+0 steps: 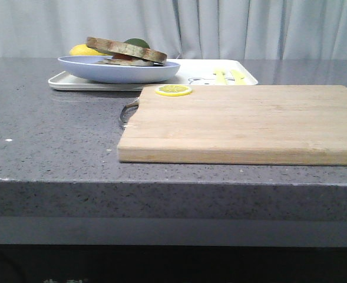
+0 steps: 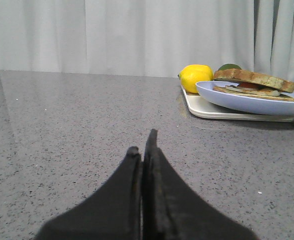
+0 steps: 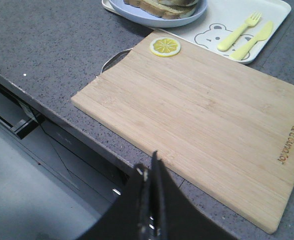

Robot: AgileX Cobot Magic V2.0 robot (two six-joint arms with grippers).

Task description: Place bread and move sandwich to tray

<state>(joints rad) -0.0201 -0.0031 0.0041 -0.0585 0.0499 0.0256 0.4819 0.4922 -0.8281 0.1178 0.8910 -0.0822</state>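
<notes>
From the front camera I see neither arm; only the wrist cameras show them. My left gripper (image 2: 146,150) sits low in its frame with the black fingers pressed together, holding nothing, over bare counter. My right gripper (image 3: 150,172) is likewise closed and empty, at the bottom centre of its frame, over the counter's front edge.

The sandwich (image 1: 125,52) is stacked on the pale blue plate (image 1: 119,71) at upper left of the front view. The top bread (image 2: 254,79) has a dark crust and greenish-tan crumb; beneath it I make out a red sliver and pale layers, but cannot tell what they are. The right wrist view cuts off most of the stack at the top edge.

The plate rests on the white tray (image 3: 236,22), which carries a bear print and a yellow fork and knife. A lemon (image 2: 196,77) and a partly hidden green thing (image 2: 229,67) lie behind it.

The wooden board (image 1: 244,122) fills the centre right, touching the tray's near edge, with a lemon slice (image 3: 165,46) at its far corner. Grey speckled counter (image 1: 49,130), pale curtain (image 2: 127,35) behind.
</notes>
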